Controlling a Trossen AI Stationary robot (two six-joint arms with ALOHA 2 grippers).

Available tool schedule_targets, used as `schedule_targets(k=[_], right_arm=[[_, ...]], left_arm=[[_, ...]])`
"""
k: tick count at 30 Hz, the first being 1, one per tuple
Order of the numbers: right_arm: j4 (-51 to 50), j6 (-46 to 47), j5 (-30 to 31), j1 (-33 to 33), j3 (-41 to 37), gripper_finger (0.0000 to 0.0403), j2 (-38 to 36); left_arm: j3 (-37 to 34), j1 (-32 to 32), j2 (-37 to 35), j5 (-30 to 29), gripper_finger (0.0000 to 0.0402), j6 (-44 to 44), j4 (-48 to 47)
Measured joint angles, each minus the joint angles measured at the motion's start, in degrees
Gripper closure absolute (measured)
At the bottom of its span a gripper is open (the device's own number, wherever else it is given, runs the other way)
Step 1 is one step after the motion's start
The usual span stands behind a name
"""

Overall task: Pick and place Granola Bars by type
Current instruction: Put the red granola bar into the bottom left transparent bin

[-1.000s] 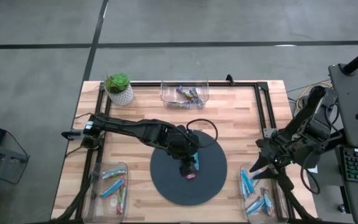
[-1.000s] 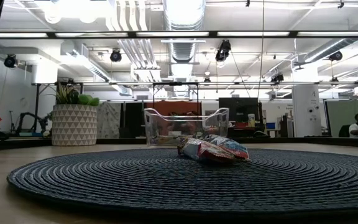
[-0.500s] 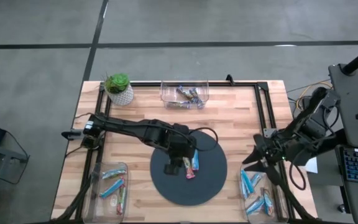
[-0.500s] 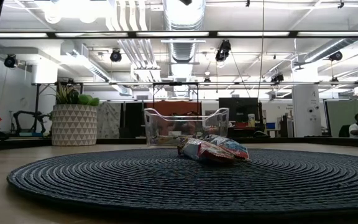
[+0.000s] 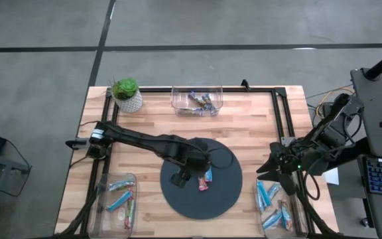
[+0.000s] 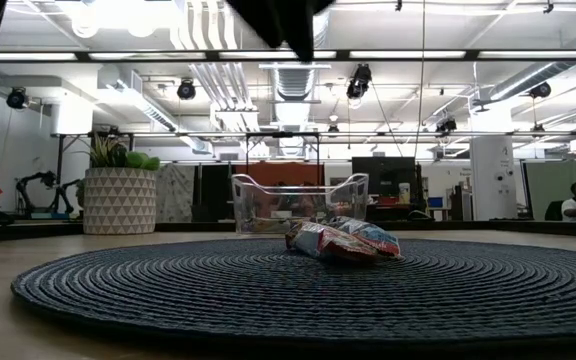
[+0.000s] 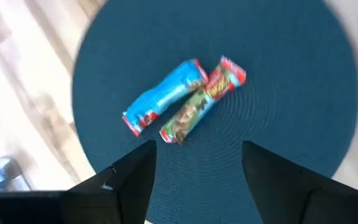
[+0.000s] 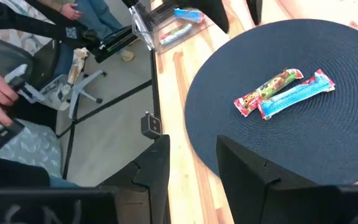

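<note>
Near bench edge: left clear bin (image 5: 119, 194) with few wrapped bars; right clear bin (image 5: 275, 206) with blue bars inside. Right tool (image 8: 192, 163) beside right bin, above bench edge, fingers parted, nothing between. On dark round mat (image 5: 178, 202): blue granola bar (image 7: 165, 96) and green-red granola bar (image 7: 202, 99), side by side, touching. Left tool (image 7: 197, 167) over mat, just beside both bars, fingers half open, empty. Far edge: third clear bin (image 5: 197, 101) with darker bars; potted plant (image 5: 127, 93) at far left corner.
</note>
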Motion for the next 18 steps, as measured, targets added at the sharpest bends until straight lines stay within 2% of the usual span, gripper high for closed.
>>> schedule_targets(k=[8, 13, 18], right_arm=[[0.0, 0.7, 0.0, 0.0, -0.2, 0.0285, 0.0], [0.0, 1.9, 0.0, 0.0, -0.2, 0.0286, 0.0], [0.0, 2.6, -0.1, 0.0, -0.2, 0.0291, 0.0]], left_arm=[[-10.3, -0.1, 0.1, -1.6, 0.0184, 15.3, 8.4], [-13.4, 0.0, 0.1, -1.6, 0.0184, 17.4, 18.4], [-15.2, 0.5, 0.1, -1.1, 0.0184, 17.5, 22.5]])
